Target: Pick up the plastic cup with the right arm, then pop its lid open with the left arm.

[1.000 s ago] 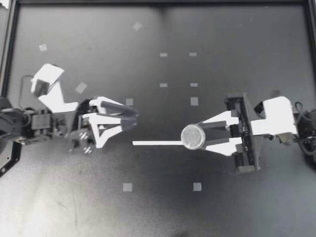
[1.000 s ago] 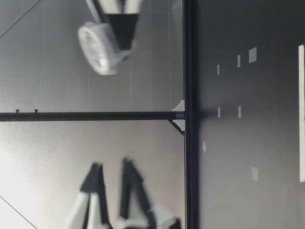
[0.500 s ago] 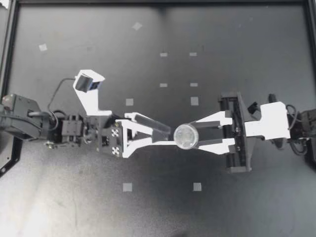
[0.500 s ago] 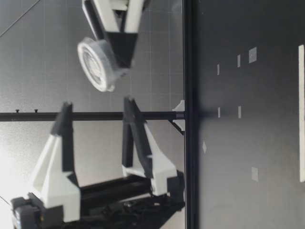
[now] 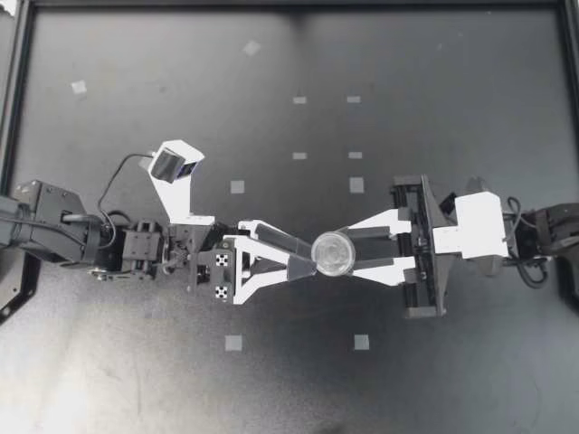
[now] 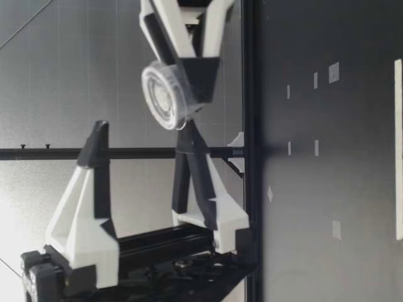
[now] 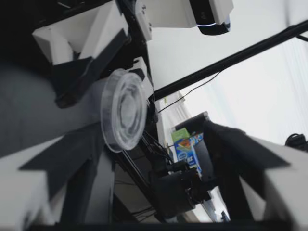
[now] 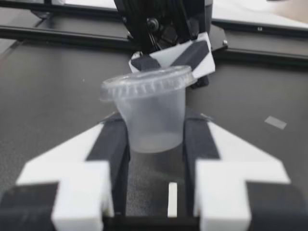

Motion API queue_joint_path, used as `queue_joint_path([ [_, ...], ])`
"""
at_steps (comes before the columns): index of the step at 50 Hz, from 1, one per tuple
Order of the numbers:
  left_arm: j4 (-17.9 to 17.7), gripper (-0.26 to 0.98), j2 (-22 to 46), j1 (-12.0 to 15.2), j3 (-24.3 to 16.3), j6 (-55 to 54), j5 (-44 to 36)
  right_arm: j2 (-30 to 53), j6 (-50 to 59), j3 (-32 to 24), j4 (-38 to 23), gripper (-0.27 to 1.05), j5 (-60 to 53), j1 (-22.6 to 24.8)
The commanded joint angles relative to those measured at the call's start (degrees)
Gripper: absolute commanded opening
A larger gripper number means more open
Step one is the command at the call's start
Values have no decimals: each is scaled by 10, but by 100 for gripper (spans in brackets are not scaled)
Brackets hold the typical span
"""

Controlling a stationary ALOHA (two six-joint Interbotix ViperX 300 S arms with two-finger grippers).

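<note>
My right tool pinches the cup by its sides, lid up, well above the worktop. My left tool is spread wide, one finger above the other, pointing at the cup from the opposite side. Its lower fingertip is just beside the lid's rim; whether it touches I cannot tell. Both arms reach toward the middle.

We see a small clear plastic cup with a tapered, see-through wall and a clear lid with a wide rim pressed onto its mouth. It sits lid-up between the fingers of our right gripper, which clamp its wall from two sides just under the rim. It is held in the air over the middle of the table, with a fingertip of our spread left gripper just beside it.
</note>
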Motion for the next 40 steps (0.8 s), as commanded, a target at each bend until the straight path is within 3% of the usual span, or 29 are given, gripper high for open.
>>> queue_joint_path([
  [1, 4, 71, -23, -4, -10, 2, -4, 3, 2, -3, 4, 29, 4, -2],
  [40, 4, 71, -28, -4, -6, 4, -4, 30, 28, 0, 4, 29, 4, -2],
])
